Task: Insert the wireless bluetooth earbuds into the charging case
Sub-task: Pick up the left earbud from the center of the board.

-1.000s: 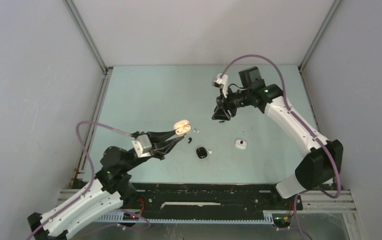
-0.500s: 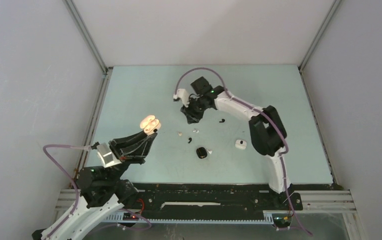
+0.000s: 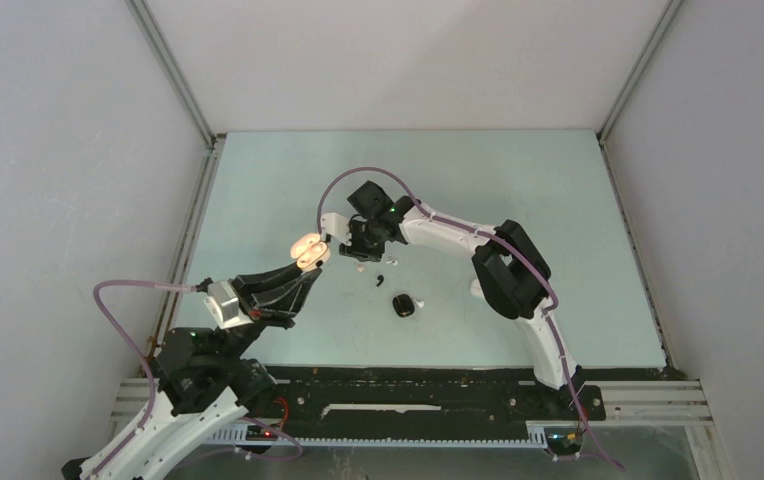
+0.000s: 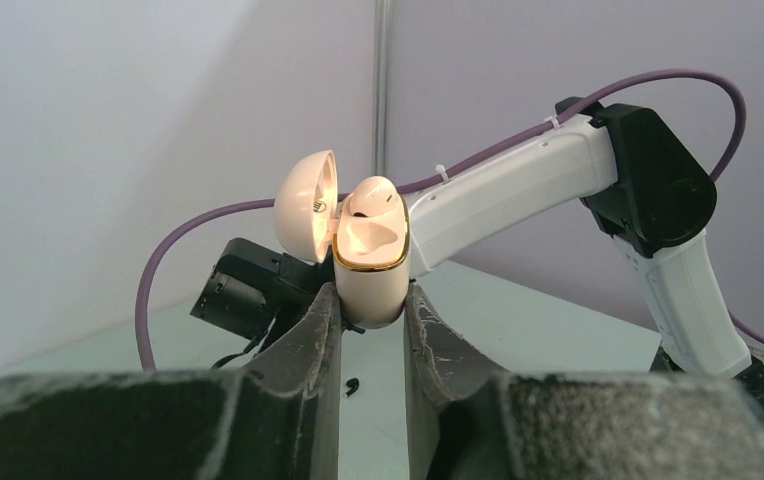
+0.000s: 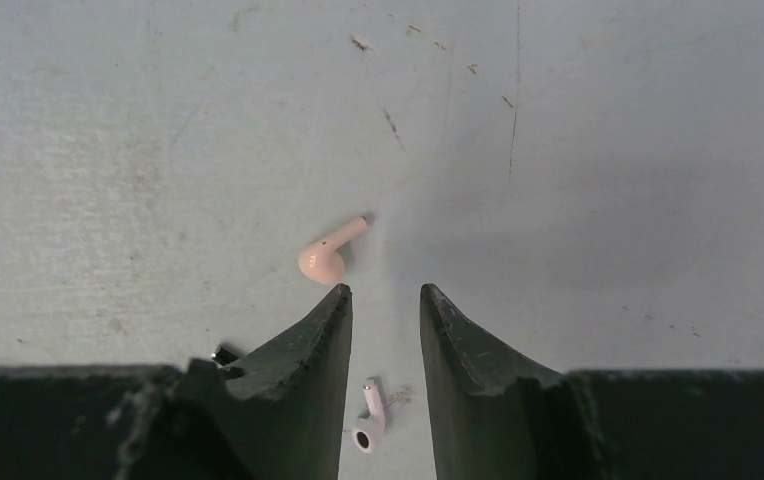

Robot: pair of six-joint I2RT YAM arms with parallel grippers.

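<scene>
My left gripper point(image 3: 312, 266) is shut on an open pale pink charging case point(image 3: 308, 247) and holds it upright above the table. In the left wrist view the case point(image 4: 370, 275) sits between the fingers, its lid point(image 4: 306, 205) swung left, with a pale bud-like shape point(image 4: 372, 196) in its well. My right gripper point(image 3: 358, 246) hangs open and empty just over the table beside the case. In the right wrist view a pink earbud point(image 5: 330, 253) lies just ahead of the left fingertip point(image 5: 336, 300). A white earbud point(image 5: 369, 418) lies between the fingers, further back.
A closed black case point(image 3: 403, 305) lies on the table right of centre. A black earbud point(image 3: 379, 280) and white earbuds point(image 3: 392, 262) lie near the right gripper. The black earbud also shows in the left wrist view point(image 4: 352, 383). The right arm's elbow point(image 3: 506, 272) hangs over the table's right middle.
The right arm swung from the back right to the left and down, over the loose earbuds. The left arm drew back left with the case, then moved forward again towards the right gripper.
</scene>
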